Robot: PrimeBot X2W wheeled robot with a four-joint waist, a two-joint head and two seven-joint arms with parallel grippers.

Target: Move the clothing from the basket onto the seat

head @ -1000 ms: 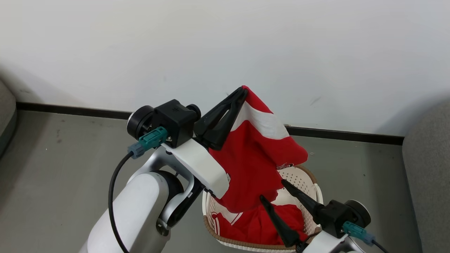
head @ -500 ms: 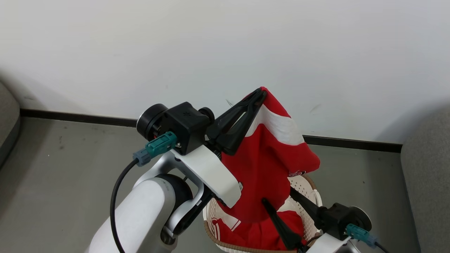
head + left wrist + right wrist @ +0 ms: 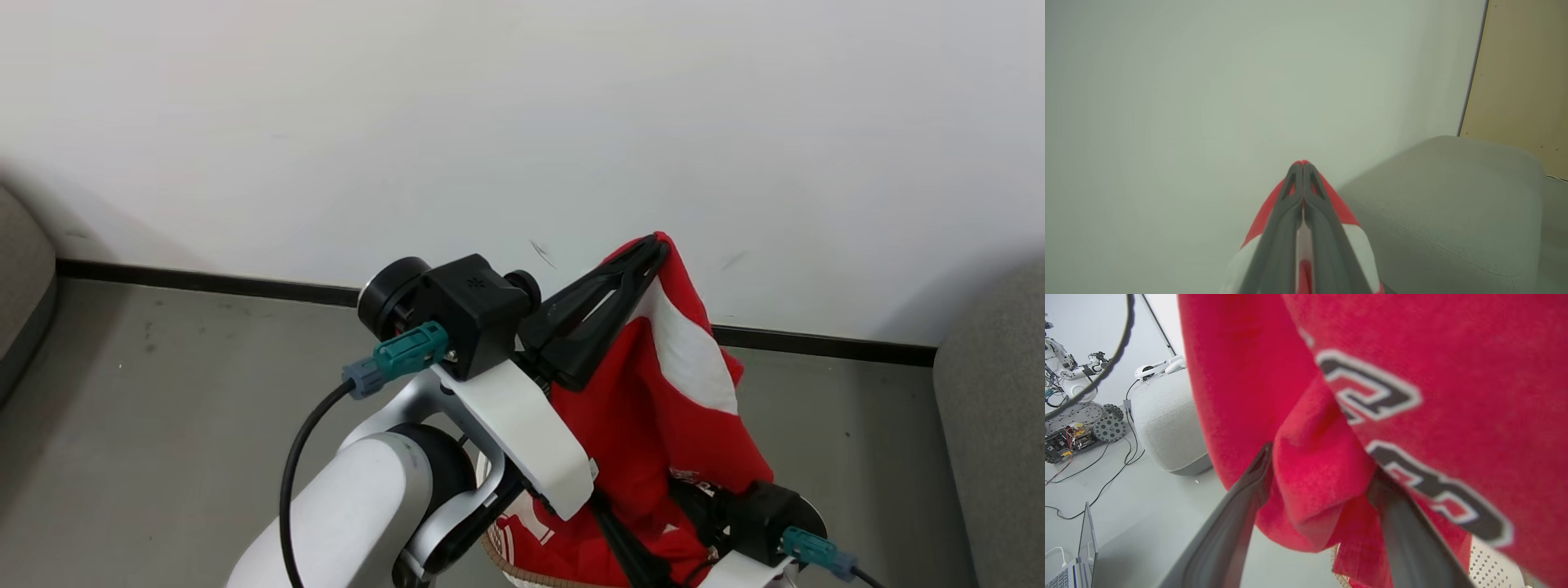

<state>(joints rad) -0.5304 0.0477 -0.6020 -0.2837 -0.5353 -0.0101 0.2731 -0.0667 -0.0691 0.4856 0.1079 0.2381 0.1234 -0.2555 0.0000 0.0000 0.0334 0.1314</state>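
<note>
My left gripper (image 3: 653, 242) is shut on the top edge of a red garment with a white stripe (image 3: 678, 408) and holds it up in front of the wall. In the left wrist view its fingers (image 3: 1302, 165) are pressed together on red and white cloth. The garment hangs down over my right gripper (image 3: 1323, 461), which is open with a red fold drooping between its spread fingers. More red clothing (image 3: 522, 531) lies in the basket (image 3: 522, 576) at the bottom edge. The grey seat (image 3: 996, 425) stands to the right.
A white wall with a dark baseboard (image 3: 204, 282) runs behind. Another grey cushion (image 3: 20, 278) sits at the far left. In the right wrist view are a grey pouf (image 3: 1167, 428), floor cables, a tracked machine (image 3: 1081, 424) and a laptop (image 3: 1081, 547).
The head camera has shifted. My left gripper has carried the red garment to the right, and the cloth now drapes over my right gripper's fingers, which were in plain sight before.
</note>
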